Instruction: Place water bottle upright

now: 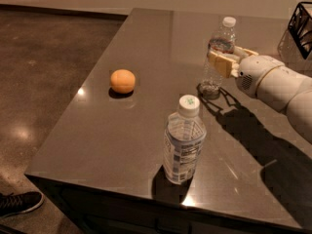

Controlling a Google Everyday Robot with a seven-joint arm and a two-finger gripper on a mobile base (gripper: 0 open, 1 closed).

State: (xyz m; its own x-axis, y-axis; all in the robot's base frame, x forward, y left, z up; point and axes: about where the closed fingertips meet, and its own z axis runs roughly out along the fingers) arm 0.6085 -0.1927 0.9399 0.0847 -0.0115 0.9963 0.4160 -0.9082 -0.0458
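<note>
**Slim bottle standing, gripper on it, labels unreadable**

Labels first: the water bottle (213, 77) has a narrow red-and-dark band up near the neck under a white cap, but I can't make out any words on it. The wider bottle (183, 147) at the front of the table (131, 135) has a white-and-blue wrap with blocks of small print, also illegible, and a greenish mark on its cap.

The white arm (287, 89) comes in from the right edge, low over the tabletop and roughly level, wrist pointing left. The gripper (220, 61) is at the slim bottle's mid-body, just under the label band. The tan fingers (225, 65) sit on either side of it and look to be pinching it.

The bottle is upright, maybe leaning a touch to the right, with its base on the table toward the far right side. An orange (122, 80) sits well apart on the left, and a black wire basket (298, 26) is in the far right corner
</note>
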